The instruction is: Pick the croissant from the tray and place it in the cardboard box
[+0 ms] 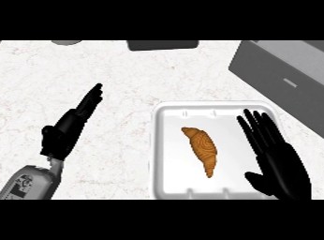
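- Head view is looking steeply down at a white tray [166, 140] sitting on the marble counter [89, 75].
- The croissant [202, 149] is lying inside the tray, roughly at its middle, nothing touching it.
- The right hand [279, 157] is hovering over the tray's right side, just beside the croissant, fingers straight, grasping nothing.
- The left hand [71, 126] is hanging out well left of the tray, fingers relaxed and pointing up, resting.
- The grey cardboard box [292, 79] is sitting up and to the right of the tray, looking open from here.
- A dark object [163, 45] is peeking in above the tray at the far edge.
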{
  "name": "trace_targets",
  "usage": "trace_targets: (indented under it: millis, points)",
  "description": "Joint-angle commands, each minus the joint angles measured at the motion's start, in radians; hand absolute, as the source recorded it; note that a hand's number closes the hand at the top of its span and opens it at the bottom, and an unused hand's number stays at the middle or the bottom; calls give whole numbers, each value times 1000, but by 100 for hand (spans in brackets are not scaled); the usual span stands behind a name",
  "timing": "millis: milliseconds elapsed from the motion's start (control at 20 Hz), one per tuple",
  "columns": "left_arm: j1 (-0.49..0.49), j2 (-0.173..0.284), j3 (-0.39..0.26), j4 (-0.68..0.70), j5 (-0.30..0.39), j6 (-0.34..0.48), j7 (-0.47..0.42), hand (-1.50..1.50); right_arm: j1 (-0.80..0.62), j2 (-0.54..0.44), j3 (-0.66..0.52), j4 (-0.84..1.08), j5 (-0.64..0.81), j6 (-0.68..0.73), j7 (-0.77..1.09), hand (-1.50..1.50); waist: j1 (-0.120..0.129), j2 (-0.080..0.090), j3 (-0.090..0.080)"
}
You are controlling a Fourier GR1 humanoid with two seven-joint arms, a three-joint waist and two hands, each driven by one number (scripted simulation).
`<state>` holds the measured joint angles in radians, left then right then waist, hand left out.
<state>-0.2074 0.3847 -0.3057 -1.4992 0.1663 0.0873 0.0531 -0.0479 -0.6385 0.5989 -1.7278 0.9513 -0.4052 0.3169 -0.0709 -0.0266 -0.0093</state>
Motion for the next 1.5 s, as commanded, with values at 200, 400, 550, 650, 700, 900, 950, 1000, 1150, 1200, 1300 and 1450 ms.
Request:
trace_targets:
  millis: [200,400,550,650,700,900,950,1000,1150,1200,1300,1450]
  points:
    - [-34,-5,-2,-25,-22,7,28,0,90,48,167,-395,183,457,423,-150,32,12,3]
    - [-17,-41,-40,-13,-42,-3,-7,0,36,211,269,-495,207,722,634,-150,61,21,4]
    - [-47,-55,-27,17,-44,-26,-9,0,40,346,334,-506,245,810,761,-150,62,24,7]
    - [6,-63,-42,-23,-80,-22,-27,0,-13,438,306,-415,231,821,750,-150,73,25,8]
    - [-50,-74,3,44,-57,-48,-31,0,-14,469,319,-397,262,807,754,-150,68,26,9]
    - [6,-71,-6,-82,-69,-44,44,0,-100,573,227,-275,244,834,717,-150,76,26,9]
    - [-62,-113,-2,17,-102,-35,7,0,-93,538,187,-248,228,812,658,-150,70,27,9]
    - [2,-96,3,-65,-96,-30,18,0,-84,509,157,-254,220,830,639,-150,74,26,9]
    - [23,-94,3,-45,-112,-55,2,0,-50,556,183,-241,256,851,694,-150,73,25,9]
    - [-2,-96,21,-70,-107,-56,42,0,-30,535,174,-190,265,788,646,-150,72,26,9]
    - [62,-103,2,-78,-140,-62,-7,0,-41,533,136,-200,267,820,638,-150,73,25,9]
    - [-53,-140,72,67,-117,-91,-28,0,-32,539,115,-79,293,697,574,-150,68,28,9]
